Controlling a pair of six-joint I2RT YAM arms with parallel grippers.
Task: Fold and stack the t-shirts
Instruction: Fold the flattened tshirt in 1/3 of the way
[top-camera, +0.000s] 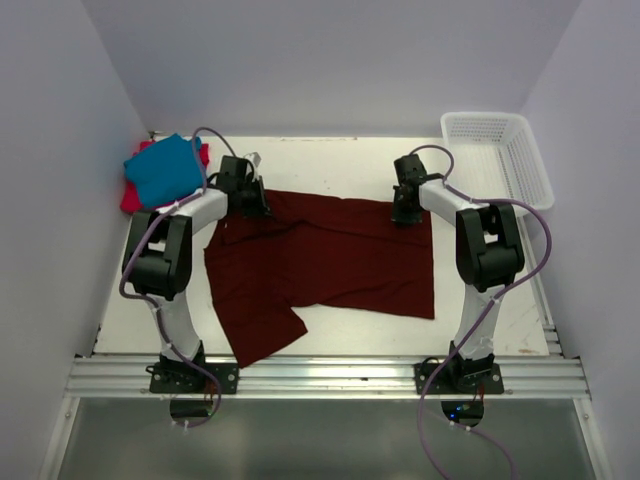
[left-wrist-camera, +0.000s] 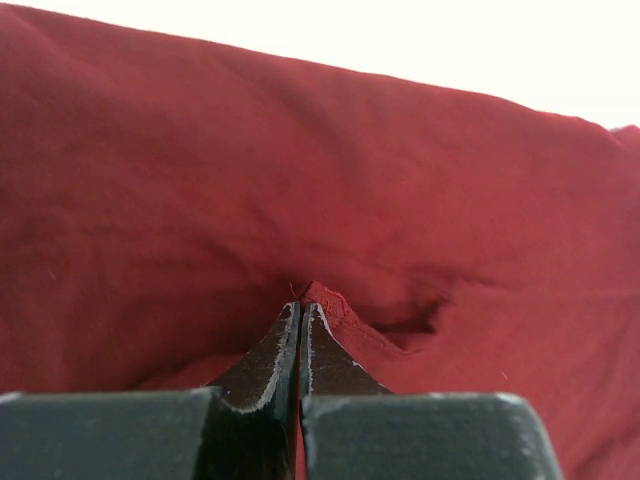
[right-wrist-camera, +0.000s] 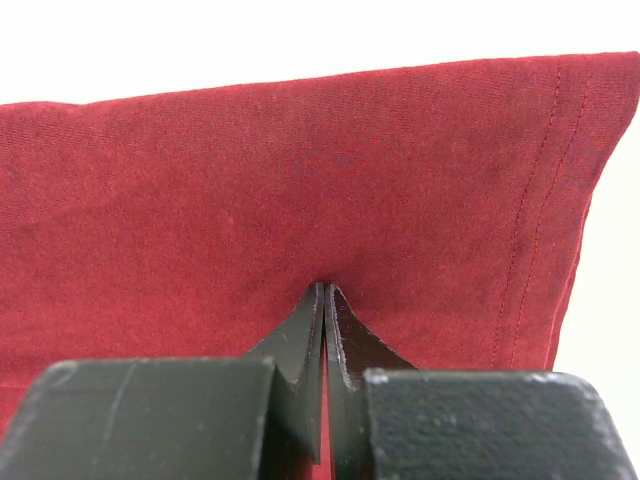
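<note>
Top external view is showing the dark maroon t-shirt lying spread on the white table, between the two arms. Its long axis is running left to right across the table. One straight edge is facing the right side, and a sleeve is sticking out at the left end, pointing toward the near edge. The cloth is lying mostly flat, with soft wrinkles through the middle.

The left gripper is sitting at the far edge of the shirt near its left end. The right gripper is sitting at the far edge near the right corner. In the left wrist view, the left gripper is pinching a small raised fold of the maroon cloth, its jaws pressing together with only that fold between them. In the right wrist view, the right gripper is likewise clamping the maroon cloth, its jaws nearly meeting, and a stitched hem is running down the cloth just to the right of it.

The teal blue t-shirt is resting folded on top of the red-pink t-shirt at the far left corner of the table, well apart from the maroon one. A white mesh basket is standing at the far right corner.
</note>
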